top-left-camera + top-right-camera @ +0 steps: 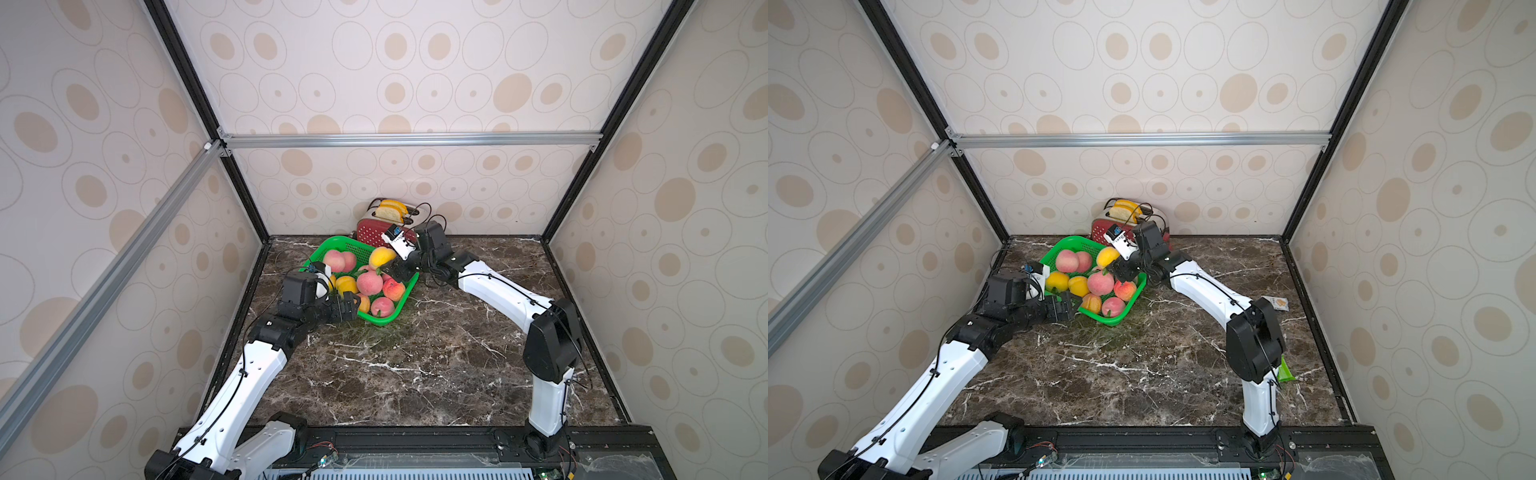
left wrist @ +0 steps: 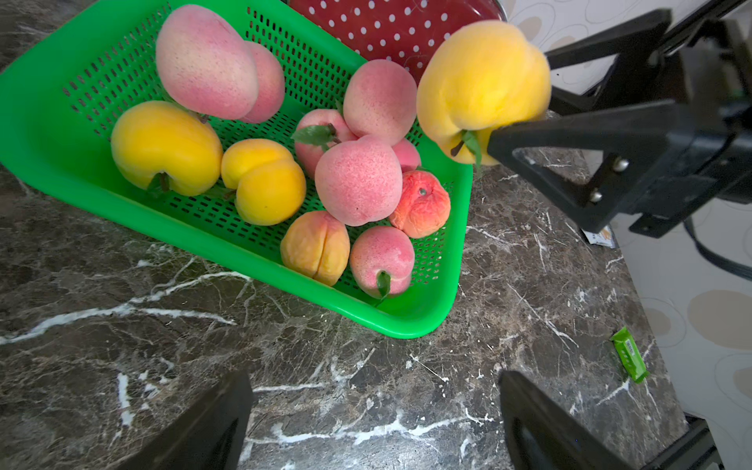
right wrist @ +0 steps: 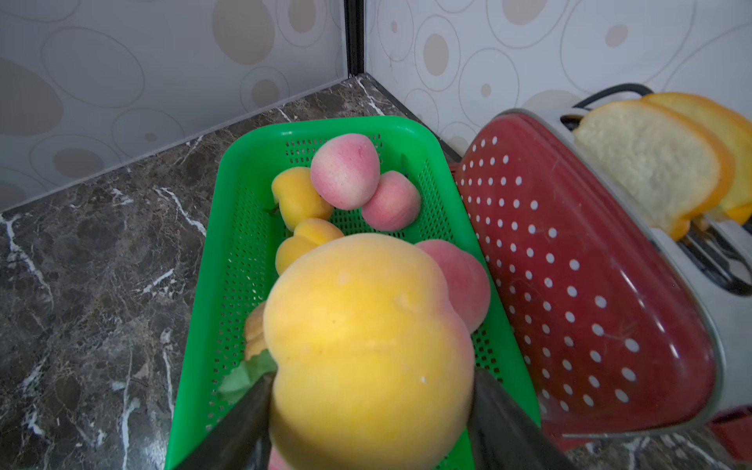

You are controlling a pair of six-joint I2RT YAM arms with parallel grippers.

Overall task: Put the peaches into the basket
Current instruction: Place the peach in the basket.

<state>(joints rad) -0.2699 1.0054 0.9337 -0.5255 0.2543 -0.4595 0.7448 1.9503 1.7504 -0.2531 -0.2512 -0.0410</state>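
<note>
The green basket (image 1: 384,320) (image 1: 1108,321) stands at the table's back left and holds several peaches, pink, yellow and orange-red, among them a big pink one (image 1: 369,282) (image 2: 358,181). My right gripper (image 1: 390,266) (image 3: 370,378) is shut on a yellow peach (image 1: 381,257) (image 2: 482,85) (image 3: 366,346). It hangs above the basket's far right part, over the peaches there. My left gripper (image 1: 351,301) (image 2: 376,386) is open and empty. It hovers over bare marble just outside the basket's near left rim (image 2: 407,325).
A red white-dotted toaster (image 1: 374,232) (image 3: 569,285) with bread slices (image 1: 390,210) stands right behind the basket against the back wall. A green wrapper (image 1: 1285,370) (image 2: 628,360) and a small packet (image 1: 1277,302) lie by the right wall. Enclosure walls ring the marble table.
</note>
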